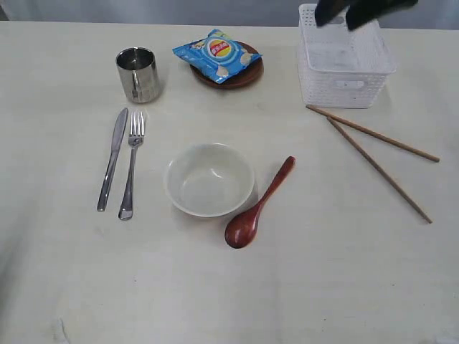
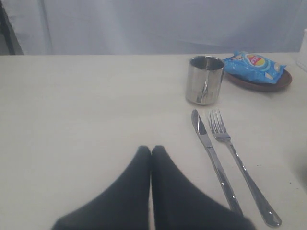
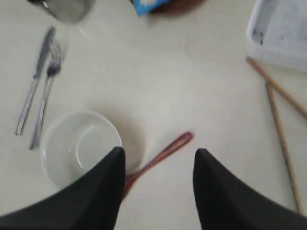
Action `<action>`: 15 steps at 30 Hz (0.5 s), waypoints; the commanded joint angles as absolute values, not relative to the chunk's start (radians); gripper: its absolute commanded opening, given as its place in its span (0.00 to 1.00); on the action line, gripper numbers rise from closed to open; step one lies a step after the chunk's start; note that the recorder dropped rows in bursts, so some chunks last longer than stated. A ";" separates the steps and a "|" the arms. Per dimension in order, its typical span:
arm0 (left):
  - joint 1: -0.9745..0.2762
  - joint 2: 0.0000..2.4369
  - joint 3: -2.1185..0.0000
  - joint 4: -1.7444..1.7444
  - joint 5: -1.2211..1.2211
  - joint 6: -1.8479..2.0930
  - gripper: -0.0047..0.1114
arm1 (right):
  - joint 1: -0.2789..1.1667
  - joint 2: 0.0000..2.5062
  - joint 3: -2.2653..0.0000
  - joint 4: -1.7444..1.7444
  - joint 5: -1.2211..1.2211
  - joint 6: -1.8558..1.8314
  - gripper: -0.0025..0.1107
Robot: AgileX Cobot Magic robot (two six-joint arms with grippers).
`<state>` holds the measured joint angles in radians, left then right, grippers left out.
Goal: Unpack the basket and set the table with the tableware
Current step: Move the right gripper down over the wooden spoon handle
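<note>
Exterior: white basket on table, right side; chopsticks just beside; bowl and spoon mid-table; right gripper above basket.
Left wrist: left gripper pinched closed, empty; knife, fork, cup beyond.
Right wrist: right gripper partly open, nothing between.

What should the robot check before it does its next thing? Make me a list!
1. Basket emptied: ok, nothing shows inside.
2. Right gripper open and empty: ok.
3. Left gripper shut, clear of the knife: ok.
4. Chopsticks laid side by side: not ok, splayed in a V.
5. Plate free: not ok, the chip bag lies on it.
</note>
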<state>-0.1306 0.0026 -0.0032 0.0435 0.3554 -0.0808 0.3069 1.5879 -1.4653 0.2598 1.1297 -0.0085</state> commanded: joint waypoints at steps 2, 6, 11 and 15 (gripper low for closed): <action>-0.129 0.000 0.000 0.052 0.345 -0.085 0.04 | 0.383 1.555 -1.131 0.132 0.957 0.178 0.40; -0.129 0.000 0.000 0.052 0.345 -0.085 0.04 | 0.451 1.555 -0.937 0.140 0.831 0.315 0.40; -0.129 0.000 0.000 0.052 0.345 -0.085 0.04 | 0.555 1.557 -0.869 0.190 0.641 0.433 0.40; -0.129 0.000 0.000 0.052 0.345 -0.085 0.04 | 0.590 1.596 -0.911 0.200 0.578 0.523 0.40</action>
